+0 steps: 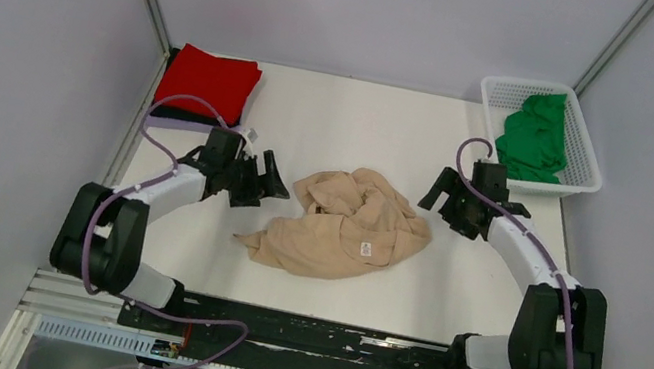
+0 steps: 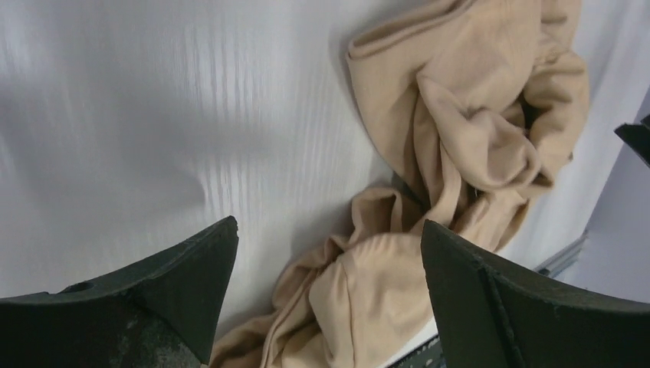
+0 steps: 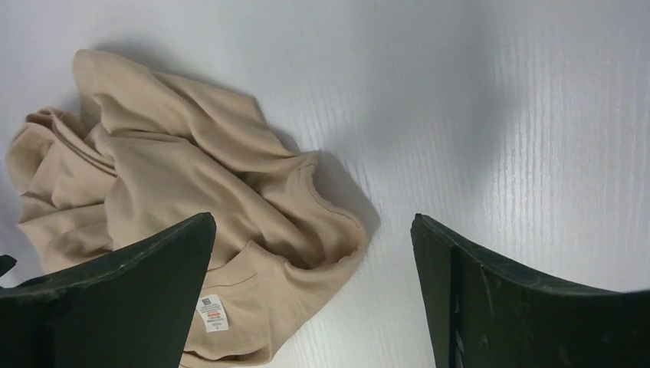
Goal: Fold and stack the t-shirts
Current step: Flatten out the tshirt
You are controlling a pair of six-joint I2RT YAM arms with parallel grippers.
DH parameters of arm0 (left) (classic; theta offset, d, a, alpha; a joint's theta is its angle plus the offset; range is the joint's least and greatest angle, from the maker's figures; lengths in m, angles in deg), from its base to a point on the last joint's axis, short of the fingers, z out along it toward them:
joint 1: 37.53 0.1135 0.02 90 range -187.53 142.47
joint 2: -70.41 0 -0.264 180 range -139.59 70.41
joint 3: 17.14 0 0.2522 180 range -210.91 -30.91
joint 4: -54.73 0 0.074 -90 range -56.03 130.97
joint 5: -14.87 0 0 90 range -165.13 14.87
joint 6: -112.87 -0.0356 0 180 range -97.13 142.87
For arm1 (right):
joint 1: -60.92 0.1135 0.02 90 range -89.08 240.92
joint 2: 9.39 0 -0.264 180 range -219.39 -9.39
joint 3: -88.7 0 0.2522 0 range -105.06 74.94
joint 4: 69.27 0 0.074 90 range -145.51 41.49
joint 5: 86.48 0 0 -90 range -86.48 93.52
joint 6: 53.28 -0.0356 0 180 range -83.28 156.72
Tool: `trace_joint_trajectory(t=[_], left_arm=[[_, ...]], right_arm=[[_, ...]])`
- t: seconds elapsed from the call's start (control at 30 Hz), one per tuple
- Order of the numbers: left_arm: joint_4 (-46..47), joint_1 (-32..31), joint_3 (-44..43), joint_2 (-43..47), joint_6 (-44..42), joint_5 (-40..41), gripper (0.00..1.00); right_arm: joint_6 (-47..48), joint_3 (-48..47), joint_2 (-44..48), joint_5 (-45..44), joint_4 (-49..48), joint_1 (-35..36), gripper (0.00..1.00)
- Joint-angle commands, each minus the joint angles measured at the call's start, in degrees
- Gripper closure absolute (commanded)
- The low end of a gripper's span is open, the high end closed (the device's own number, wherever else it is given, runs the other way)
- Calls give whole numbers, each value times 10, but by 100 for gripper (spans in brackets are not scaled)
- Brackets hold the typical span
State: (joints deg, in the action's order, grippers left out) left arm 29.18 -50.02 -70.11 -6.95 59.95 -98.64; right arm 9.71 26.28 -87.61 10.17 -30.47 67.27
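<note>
Tan t-shirt (image 1: pixel 351 224) crumpled at centre of table (image 1: pixel 355 118) — sleeves and neckline lost in heap; white label (image 1: pixel 362 248) shows toward its 5 o'clock. Left gripper (image 1: pixel 264 184) at shirt's 9 o'clock, jaws apart, empty. Right gripper (image 1: pixel 441 208) at its 2 o'clock, jaws apart, empty. Red t-shirt (image 1: pixel 212 81) folded at table's 10 o'clock, hiding all but edge of dark t-shirt (image 1: pixel 178 115) beneath. Green t-shirt (image 1: pixel 535 135) bunched in basket (image 1: pixel 587 139) at 2 o'clock — shape unclear.
</note>
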Motion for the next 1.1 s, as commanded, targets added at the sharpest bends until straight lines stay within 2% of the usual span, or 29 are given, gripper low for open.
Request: trace_joint_trajectory(t=[0.0,0.1,0.17,0.47,0.6,0.67,0.7,0.73,0.77,0.8,0.83,0.87,0.93,1.0,1.07], left_arm=[[38,-40,-97,-89,0,31,6],[-10,-75,-166,-173,-25,94,12],[-25,-95,-198,-210,-29,107,15],[-31,-133,-244,-295,-35,113,19],[-36,-153,-271,-327,-32,115,28],[-42,-160,-290,-343,-35,117,44],[-46,-164,-301,-348,-36,116,50],[-48,-165,-308,-356,-39,117,63],[-53,-167,-319,-358,-41,118,69],[-56,-168,-325,-362,-43,125,89],[-68,-168,-339,-362,-44,132,95],[-76,-168,-348,-357,-48,149,100],[-90,-168,-369,-333,-57,178,100],[-91,-168,-374,-295,-72,200,100],[-95,-168,-379,-250,-89,225,100]], right_arm=[[-29,-12,-30,-21,-12,2,2],[-28,-22,-70,-2,-12,2,7],[-30,-22,-86,5,-13,3,8],[-31,1,-111,17,-20,21,14],[-30,8,-108,18,-20,39,21],[-28,9,-106,18,-20,50,29],[-28,9,-107,15,-21,58,36],[-28,8,-107,8,-20,62,46],[-29,7,-107,1,-20,65,58],[-30,6,-107,-9,-21,67,69],[-32,3,-104,-22,-20,69,78],[-32,1,-99,-33,-20,69,85],[-30,-9,-79,-58,-20,69,95],[-18,-23,-47,-86,-22,70,100],[-1,-36,-6,-106,-28,69,100]])
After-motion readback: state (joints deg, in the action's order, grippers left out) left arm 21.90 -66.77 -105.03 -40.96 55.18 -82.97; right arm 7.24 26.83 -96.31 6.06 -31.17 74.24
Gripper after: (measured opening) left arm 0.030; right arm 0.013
